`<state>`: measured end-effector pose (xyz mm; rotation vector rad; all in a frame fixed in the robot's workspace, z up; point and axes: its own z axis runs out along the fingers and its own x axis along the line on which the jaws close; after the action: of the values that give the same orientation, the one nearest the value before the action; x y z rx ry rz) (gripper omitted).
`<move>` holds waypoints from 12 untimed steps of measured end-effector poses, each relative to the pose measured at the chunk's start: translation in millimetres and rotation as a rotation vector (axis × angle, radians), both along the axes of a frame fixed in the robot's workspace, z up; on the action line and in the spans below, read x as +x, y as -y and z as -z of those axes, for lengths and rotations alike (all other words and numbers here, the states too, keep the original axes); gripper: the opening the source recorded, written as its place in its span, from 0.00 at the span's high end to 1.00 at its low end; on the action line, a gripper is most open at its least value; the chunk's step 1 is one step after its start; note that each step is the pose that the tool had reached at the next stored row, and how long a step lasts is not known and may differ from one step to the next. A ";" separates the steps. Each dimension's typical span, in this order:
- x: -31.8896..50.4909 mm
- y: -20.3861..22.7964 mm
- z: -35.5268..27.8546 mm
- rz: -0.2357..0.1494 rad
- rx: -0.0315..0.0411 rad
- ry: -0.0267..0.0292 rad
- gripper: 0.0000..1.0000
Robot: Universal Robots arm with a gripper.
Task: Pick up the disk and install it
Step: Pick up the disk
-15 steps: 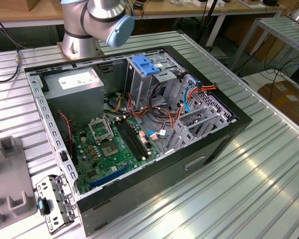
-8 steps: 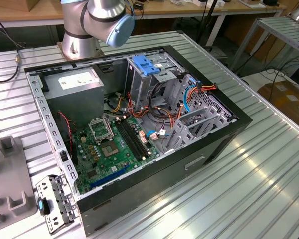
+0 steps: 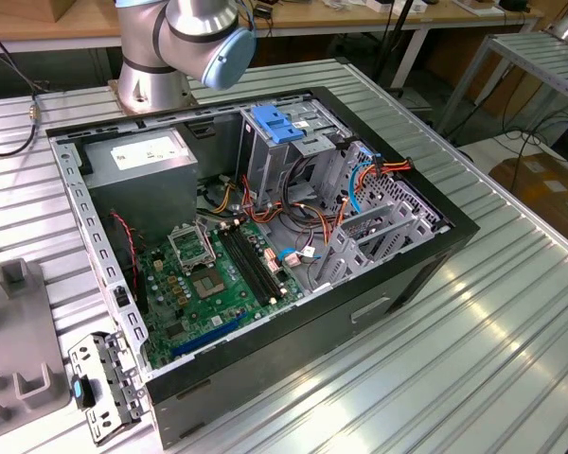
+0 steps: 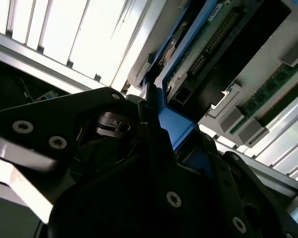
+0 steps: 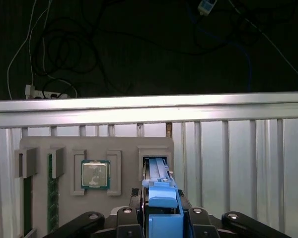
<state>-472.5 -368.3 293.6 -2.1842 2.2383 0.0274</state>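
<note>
Disk (image 5: 161, 197) stands on edge at a slot of the grey holder tray (image 5: 124, 146), one blue side rail turned toward the wrist. The gripper (image 5: 162, 210) straddles it with its jaws drawn in narrow on either face, so I judge it to be holding the disk. In the second wrist view the blue rail of the disk (image 4: 171, 116) sits pinched between the dark fingers (image 4: 154, 148), with the green circuit-board side showing beyond. Whether the lower edge has cleared the slot cannot be told.

Doing this step well means keeping the grip square on the casing and drawing the disk straight along the line of the slot. Any tilt would likely jam the rails against the slot walls or twist the disk in the jaws. A slow, even pull also protects the exposed board side.

Close neighbours in the tray are a processor chip (image 5: 95, 174) in its own pocket just beside the slot, and a memory stick (image 5: 51, 193) further along. Both are near enough that a sideways swing could knock them.

In the exterior view the tray (image 3: 19, 331) lies at the exterior view's left on the ribbed table (image 3: 511, 378). Near it is a loose metal bracket (image 3: 99, 388). The open computer case (image 3: 360, 312) fills the middle. At its far side is a drive cage topped by a blue latch (image 3: 282, 125), and orange and blue cables (image 3: 369, 175) are draped just beside it. Those cables and the case rim look like the main things crowding any path into the cage.
</note>
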 end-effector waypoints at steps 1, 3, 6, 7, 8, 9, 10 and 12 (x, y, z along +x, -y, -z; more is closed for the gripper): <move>0.0 0.0 0.0 -0.013 -0.0001 -0.0001 0.62; 0.0 0.0 0.0 -0.030 0.0000 0.0001 0.62; 0.0 0.0 0.0 -0.037 0.0000 0.0001 0.62; 0.0 0.0 0.0 -0.038 0.0000 0.0000 0.62; 0.0 0.0 0.0 -0.038 0.0000 0.0000 0.62; 0.0 0.0 0.0 -0.038 0.0000 0.0000 0.62; 0.0 0.0 0.0 -0.036 0.0001 0.0000 0.62; 0.0 0.0 0.0 -0.028 0.0000 0.0000 0.62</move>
<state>-472.5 -368.3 293.6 -2.2155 2.2076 0.0277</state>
